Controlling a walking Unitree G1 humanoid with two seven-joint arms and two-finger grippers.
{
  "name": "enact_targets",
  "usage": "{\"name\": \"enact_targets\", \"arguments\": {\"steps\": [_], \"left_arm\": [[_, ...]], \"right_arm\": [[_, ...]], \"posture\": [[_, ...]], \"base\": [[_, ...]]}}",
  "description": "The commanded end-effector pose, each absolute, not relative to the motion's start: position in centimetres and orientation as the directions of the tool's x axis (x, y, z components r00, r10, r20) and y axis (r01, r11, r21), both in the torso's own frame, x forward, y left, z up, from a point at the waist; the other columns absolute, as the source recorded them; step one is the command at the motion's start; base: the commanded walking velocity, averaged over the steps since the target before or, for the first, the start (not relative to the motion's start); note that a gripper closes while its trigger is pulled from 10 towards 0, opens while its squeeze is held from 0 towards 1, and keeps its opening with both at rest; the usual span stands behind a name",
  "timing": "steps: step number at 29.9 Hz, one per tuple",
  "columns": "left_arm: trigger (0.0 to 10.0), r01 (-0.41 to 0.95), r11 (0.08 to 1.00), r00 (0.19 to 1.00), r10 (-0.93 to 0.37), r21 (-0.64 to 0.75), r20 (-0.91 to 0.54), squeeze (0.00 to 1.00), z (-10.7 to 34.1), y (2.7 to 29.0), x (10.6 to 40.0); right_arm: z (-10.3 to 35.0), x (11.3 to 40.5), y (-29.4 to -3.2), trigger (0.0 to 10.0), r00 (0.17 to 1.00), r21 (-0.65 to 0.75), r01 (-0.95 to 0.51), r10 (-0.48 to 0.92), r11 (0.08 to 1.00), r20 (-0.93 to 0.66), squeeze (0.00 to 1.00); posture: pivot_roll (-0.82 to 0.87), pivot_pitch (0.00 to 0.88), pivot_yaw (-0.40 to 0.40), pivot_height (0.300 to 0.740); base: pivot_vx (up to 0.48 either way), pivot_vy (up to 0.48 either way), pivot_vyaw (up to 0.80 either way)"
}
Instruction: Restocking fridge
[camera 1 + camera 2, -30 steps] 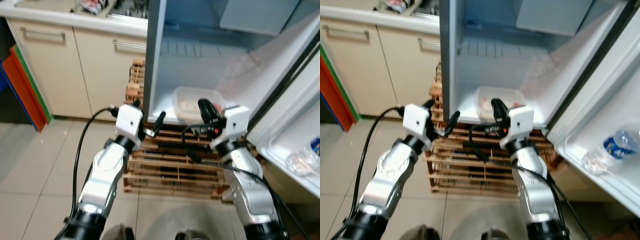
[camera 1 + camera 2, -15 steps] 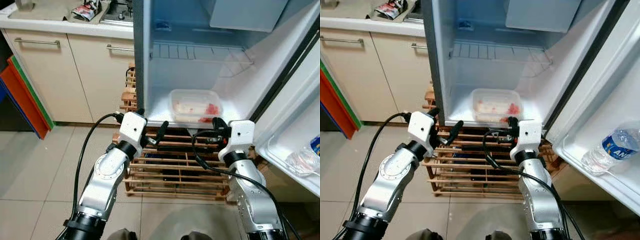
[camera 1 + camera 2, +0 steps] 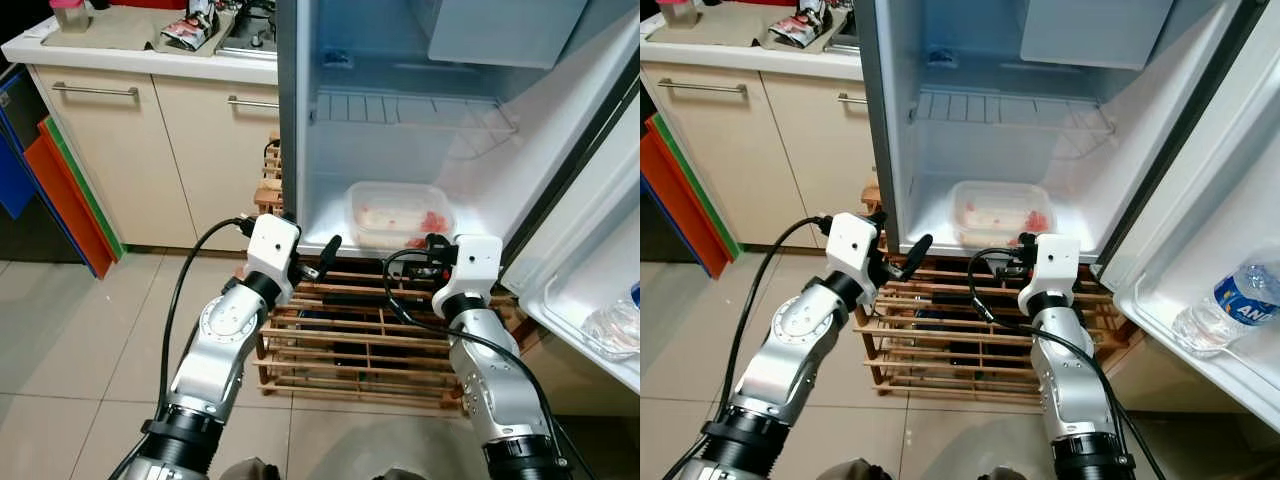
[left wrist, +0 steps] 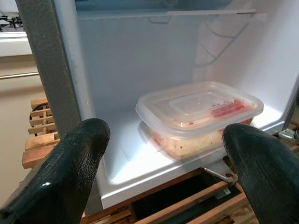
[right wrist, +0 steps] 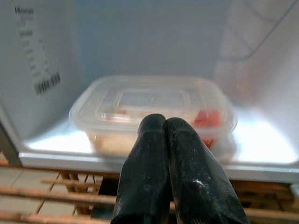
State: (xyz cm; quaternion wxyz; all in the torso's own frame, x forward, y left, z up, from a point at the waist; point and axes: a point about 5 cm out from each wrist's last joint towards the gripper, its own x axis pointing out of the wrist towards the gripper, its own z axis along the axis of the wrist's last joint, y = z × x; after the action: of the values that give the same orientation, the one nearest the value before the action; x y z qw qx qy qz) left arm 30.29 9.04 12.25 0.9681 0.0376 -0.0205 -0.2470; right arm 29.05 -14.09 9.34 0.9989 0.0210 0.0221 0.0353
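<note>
Plastic container just beyond right pincer — pressed together; left pincer spread.

You are facing a kitchen floor of pale square tiles. To your left stand cream base cabinets with horizontal metal bar handles, topped by a light worktop. Flat red, green and blue panels lean upright beside the cabinets. A slatted wooden rack sits on the floor ahead.
</note>
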Motion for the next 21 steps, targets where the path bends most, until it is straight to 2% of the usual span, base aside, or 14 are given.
{"name": "enact_targets", "arguments": {"steps": [1,10,12,21], "left_arm": [[10.0,0.476,0.876,0.877,-0.48,0.078,0.033,0.0,12.6,8.7,30.6],[10.0,0.479,0.872,0.871,-0.487,0.105,0.072,0.0,13.9,9.5,30.5],[10.0,0.504,0.849,0.852,-0.518,0.157,0.068,0.0,14.4,9.7,30.0],[10.0,0.597,0.795,0.8,-0.599,0.103,-0.01,0.0,13.8,9.9,28.2]], "right_arm": [[9.2,29.2,-14.0,10.0,0.996,0.045,-0.074,0.076,0.996,-0.047,0.0],[8.4,29.9,-13.0,10.0,0.988,0.072,-0.121,0.127,0.99,-0.087,0.0],[8.7,30.6,-12.8,10.0,0.989,0.055,-0.128,0.132,0.99,-0.068,0.0],[8.1,31.2,-12.4,10.0,0.988,0.042,-0.118,0.122,0.992,-0.095,0.0]], "posture": [[-0.01,0.0,-0.036,0.711],[0.04,0.0,-0.049,0.711],[0.06,0.0,-0.048,0.711],[0.1,0.0,-0.036,0.711]], "base": [[0.0,0.0,0.0],[0.0,0.0,0.0],[0.0,0.0,0.0],[0.0,0.0,0.0]]}}
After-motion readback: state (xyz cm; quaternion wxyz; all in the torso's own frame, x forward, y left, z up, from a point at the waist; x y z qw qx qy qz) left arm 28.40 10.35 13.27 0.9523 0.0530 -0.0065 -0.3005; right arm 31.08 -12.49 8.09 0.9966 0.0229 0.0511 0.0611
